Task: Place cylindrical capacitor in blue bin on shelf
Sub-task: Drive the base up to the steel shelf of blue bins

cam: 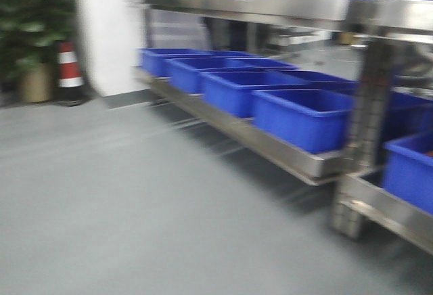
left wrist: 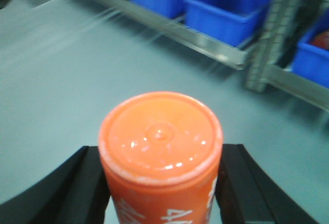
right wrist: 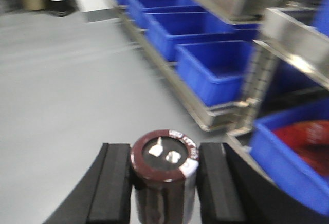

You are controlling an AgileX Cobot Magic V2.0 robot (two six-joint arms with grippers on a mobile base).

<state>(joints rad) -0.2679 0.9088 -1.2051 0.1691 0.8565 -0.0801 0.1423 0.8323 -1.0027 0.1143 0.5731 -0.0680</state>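
A dark brown cylindrical capacitor (right wrist: 164, 154) with two silver terminals on its top stands upright between the black pads of my right gripper (right wrist: 165, 188), which is shut on it. My left gripper (left wrist: 162, 183) is shut on an orange cylinder (left wrist: 160, 136) with white print. The stainless-steel shelf (cam: 270, 147) runs along the right, its low tier holding a row of blue bins (cam: 304, 116). Both grippers hang over the grey floor, short of the shelf. The nearest blue bin (right wrist: 288, 157) sits just right of my right gripper, with something red (right wrist: 308, 134) in it.
A perforated steel upright (cam: 362, 146) of the shelf stands between bins, and an upper steel rail (cam: 243, 3) overhangs them. At the far left are a red-and-white traffic cone (cam: 68, 65), a potted plant (cam: 30, 31) and a white pillar (cam: 108, 31). All views are motion-blurred.
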